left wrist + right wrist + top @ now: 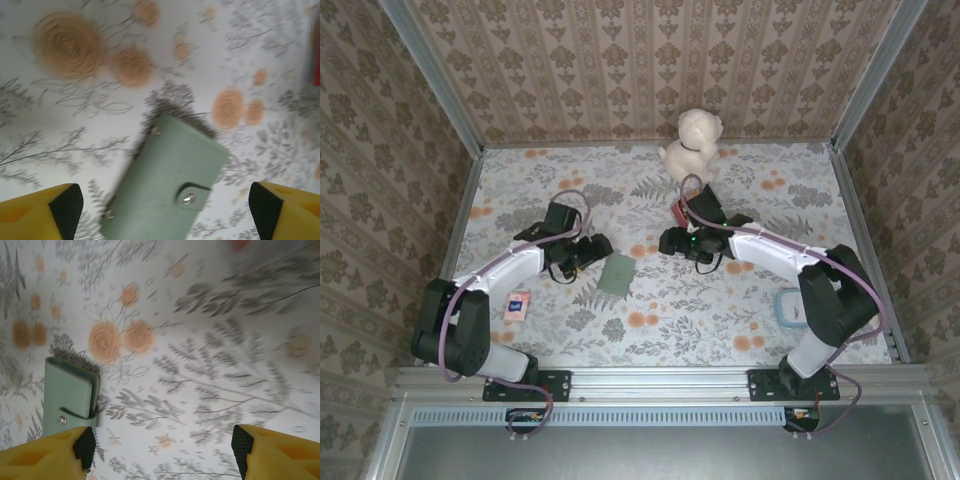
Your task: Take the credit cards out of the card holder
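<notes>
The flat sage-green folding card holder (617,275) lies closed on the floral-patterned tabletop (720,320), about midway between the two arms and a little toward the near edge. Its strap is snapped shut over the front edge, so none of the cards inside can be seen yet. From overhead its long axis runs roughly from near to far, tipped slightly. In the left wrist view the card holder (167,182) sits on a diagonal, from lower left to upper right.

The left tool (592,250) hovers just beside the card holder, on its far-left side. In its own camera the left tool (164,207) has its yellow fingers (40,212) spread wide, with the wallet on the cloth between them and touching neither. It is released and holds nothing.

The right tool (672,242) stands farther off, to the far right of the wallet. In its wrist view the right tool (164,447) is spread too, with only patterned cloth between its fingers. There the card holder (67,397) lies off to one side, by the edge of one finger.

We judge the left arm the nearer and better lined up. Its span crosses the wallet obliquely, so a small turn of the wrist might square the grip.

Farther out lie a small white-and-pink card (517,305) near the left arm, a red block (678,210) behind the right tool, a blue-rimmed tray (788,305) and a cream plush dog (692,140) at the back wall.
</notes>
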`<control>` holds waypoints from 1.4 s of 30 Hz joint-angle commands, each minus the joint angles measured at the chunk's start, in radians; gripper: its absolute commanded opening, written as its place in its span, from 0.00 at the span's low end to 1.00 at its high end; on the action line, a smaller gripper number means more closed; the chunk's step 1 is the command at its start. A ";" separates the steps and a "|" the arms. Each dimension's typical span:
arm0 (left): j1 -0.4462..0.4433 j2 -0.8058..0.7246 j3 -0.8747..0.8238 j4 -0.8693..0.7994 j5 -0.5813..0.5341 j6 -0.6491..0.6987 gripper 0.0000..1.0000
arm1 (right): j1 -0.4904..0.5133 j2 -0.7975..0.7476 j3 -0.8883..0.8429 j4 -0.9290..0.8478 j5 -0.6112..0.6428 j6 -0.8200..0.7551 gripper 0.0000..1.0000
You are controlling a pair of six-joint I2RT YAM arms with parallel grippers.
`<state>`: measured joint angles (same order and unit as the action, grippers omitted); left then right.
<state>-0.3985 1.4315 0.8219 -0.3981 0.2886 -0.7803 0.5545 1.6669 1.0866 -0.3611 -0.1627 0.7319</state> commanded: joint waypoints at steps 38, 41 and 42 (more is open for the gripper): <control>-0.231 0.008 -0.163 0.172 0.046 -0.169 0.43 | 0.141 0.182 0.150 -0.102 -0.046 -0.068 0.57; -0.182 -0.004 -0.219 0.276 0.136 -0.183 0.44 | 0.169 0.201 0.169 -0.130 -0.028 -0.084 0.48; -0.170 0.003 -0.226 0.289 0.152 -0.182 0.44 | 0.179 0.209 0.177 -0.138 -0.026 -0.091 0.43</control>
<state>-0.5995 1.4437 0.6304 -0.1715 0.3714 -0.9443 0.7078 1.8484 1.2266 -0.4347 -0.1944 0.6750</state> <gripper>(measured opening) 0.439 0.458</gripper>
